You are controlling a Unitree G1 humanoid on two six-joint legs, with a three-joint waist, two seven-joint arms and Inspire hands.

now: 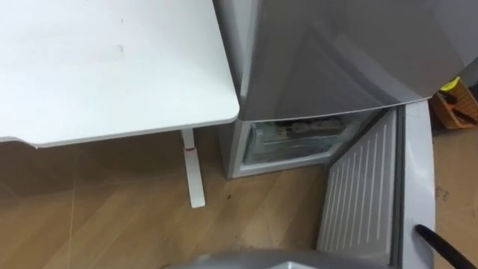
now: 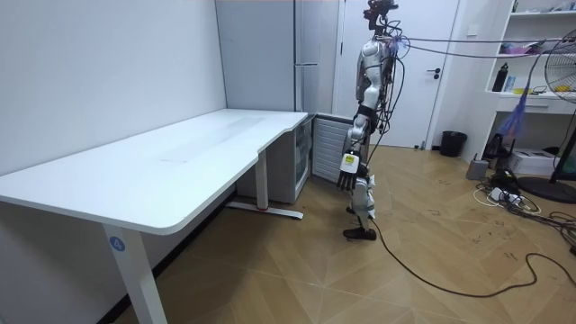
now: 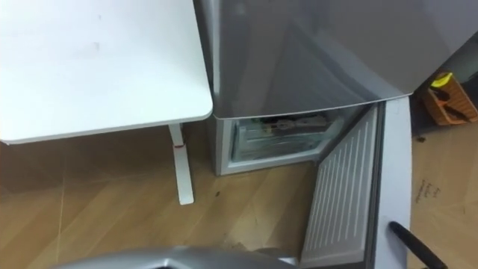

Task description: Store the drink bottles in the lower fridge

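The grey fridge [image 1: 328, 52] stands to the right of the table. Its lower door [image 1: 366, 187] is swung open toward me, showing the ribbed white inner panel. Inside the lower compartment [image 1: 295, 142] is a clear drawer with some items I cannot make out. In the room view I stand upright in front of the fridge [image 2: 306, 81], beside the open door. My left hand [image 2: 348, 173] hangs at my side with nothing seen in it.
A white table [image 1: 104, 67] fills the left, its leg [image 1: 193, 168] standing on the wooden floor close to the fridge. An orange box [image 1: 457, 104] sits on the floor right of the fridge. Open floor lies behind me in the room view.
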